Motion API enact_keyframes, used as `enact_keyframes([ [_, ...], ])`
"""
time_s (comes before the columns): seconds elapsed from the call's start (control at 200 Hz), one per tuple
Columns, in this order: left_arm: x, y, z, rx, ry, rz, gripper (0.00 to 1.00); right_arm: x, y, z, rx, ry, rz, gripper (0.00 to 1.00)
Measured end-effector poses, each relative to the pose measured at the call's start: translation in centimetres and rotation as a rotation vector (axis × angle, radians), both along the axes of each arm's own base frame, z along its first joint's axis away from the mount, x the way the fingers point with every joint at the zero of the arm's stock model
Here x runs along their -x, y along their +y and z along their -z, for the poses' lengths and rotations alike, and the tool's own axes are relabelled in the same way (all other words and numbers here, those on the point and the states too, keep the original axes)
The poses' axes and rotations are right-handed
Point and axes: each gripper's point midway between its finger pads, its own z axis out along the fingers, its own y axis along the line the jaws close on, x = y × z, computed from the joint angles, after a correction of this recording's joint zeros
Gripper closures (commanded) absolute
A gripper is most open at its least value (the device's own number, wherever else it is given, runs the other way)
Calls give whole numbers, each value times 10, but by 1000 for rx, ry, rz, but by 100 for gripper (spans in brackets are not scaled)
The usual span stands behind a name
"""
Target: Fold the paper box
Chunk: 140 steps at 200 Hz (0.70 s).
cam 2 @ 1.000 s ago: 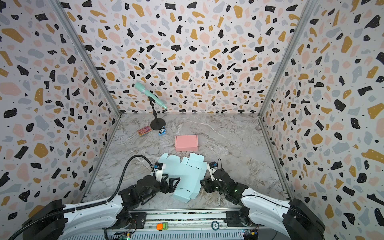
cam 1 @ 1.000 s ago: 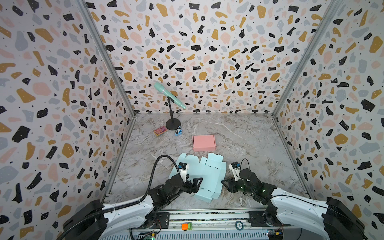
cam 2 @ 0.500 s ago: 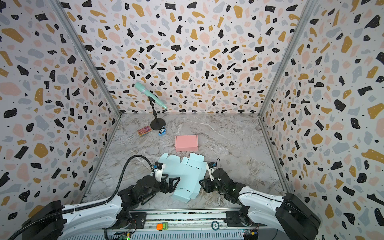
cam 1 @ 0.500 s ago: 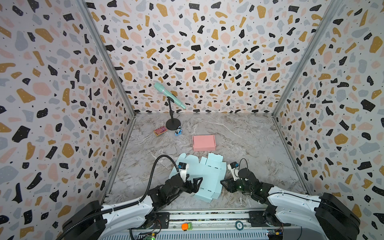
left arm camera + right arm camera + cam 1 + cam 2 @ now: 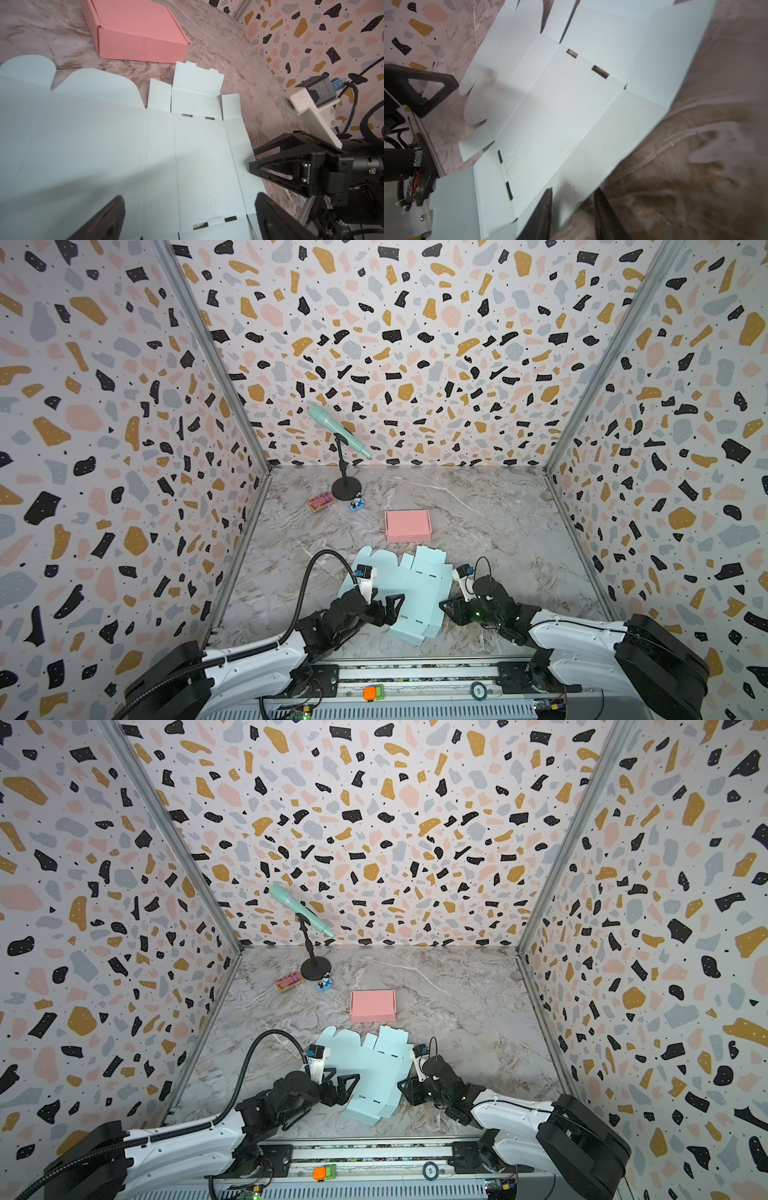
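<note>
Pale-blue flat paper box blank [image 5: 415, 593] lies unfolded on the marble tabletop [image 5: 519, 531], near its front edge, between both arms. Left gripper [image 5: 392, 610] hovers over the blank's left part, fingers spread wide. Right gripper [image 5: 444, 608] has its fingers narrowly parted around the blank's right edge.

White terrazzo-patterned wall panels [image 5: 415, 344] stand at nine, twelve and three o'clock around a grey marble-veined floor [image 5: 498, 522], evenly lit.

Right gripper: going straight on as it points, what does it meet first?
Probably the flat paper box: its edge flap shows between the fingers of the right gripper, height unclear.
</note>
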Motion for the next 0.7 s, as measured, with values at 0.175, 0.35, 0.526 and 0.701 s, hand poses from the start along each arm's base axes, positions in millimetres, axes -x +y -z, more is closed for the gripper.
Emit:
enact_keyframes([
  [0.175,-2,-2,-3,1,-1,-4,2,-2,-1,1,2,0,4,69],
  [0.35,-4,-4,-5,-1,0,-4,2,-5,-3,4,16,1,7,70],
  [0.526,-4,-4,-4,-6,3,-4,2,-13,-4,3,24,-10,14,71],
  [0.701,-4,-5,-5,-4,2,-5,2,-22,-3,-2,24,-29,19,72],
])
